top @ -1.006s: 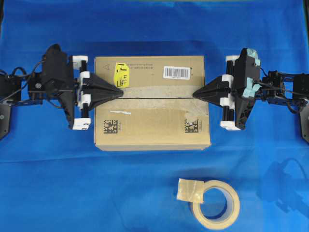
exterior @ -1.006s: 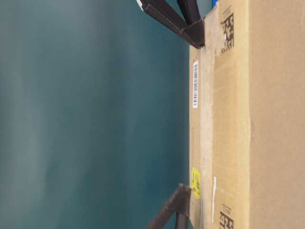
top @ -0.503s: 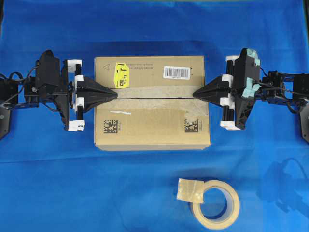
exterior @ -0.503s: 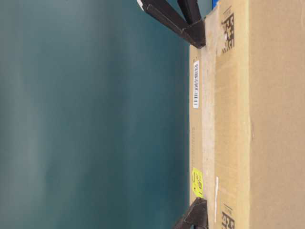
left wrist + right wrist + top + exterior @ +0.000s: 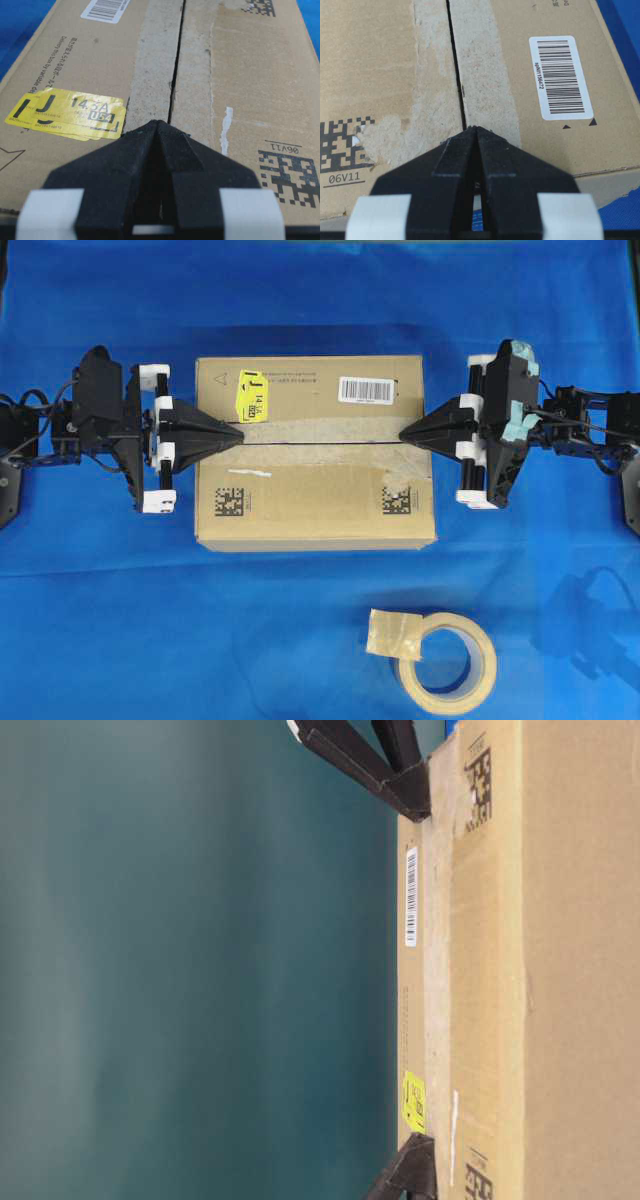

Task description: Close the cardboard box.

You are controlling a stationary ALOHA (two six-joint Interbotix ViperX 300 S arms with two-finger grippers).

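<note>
The cardboard box (image 5: 315, 485) lies in the middle of the blue cloth with both top flaps down, meeting along a centre seam (image 5: 176, 70). A yellow sticker (image 5: 251, 397) and a white barcode label (image 5: 366, 390) mark the far flap. My left gripper (image 5: 240, 433) is shut, its tips over the seam at the box's left end. My right gripper (image 5: 402, 435) is slightly open, tips over the seam at the right end. In the wrist views, the left gripper (image 5: 158, 123) and the right gripper (image 5: 476, 128) point along the seam, holding nothing.
A tan tape roll (image 5: 446, 660) with a loose tape piece lies on the cloth in front of the box, right of centre. The blue cloth (image 5: 120, 620) covers the whole table. The table-level view shows the box side (image 5: 560, 970) up close.
My left gripper has drawn back to the left, from further over the box top to its left end. The right gripper and the box have stayed put.
</note>
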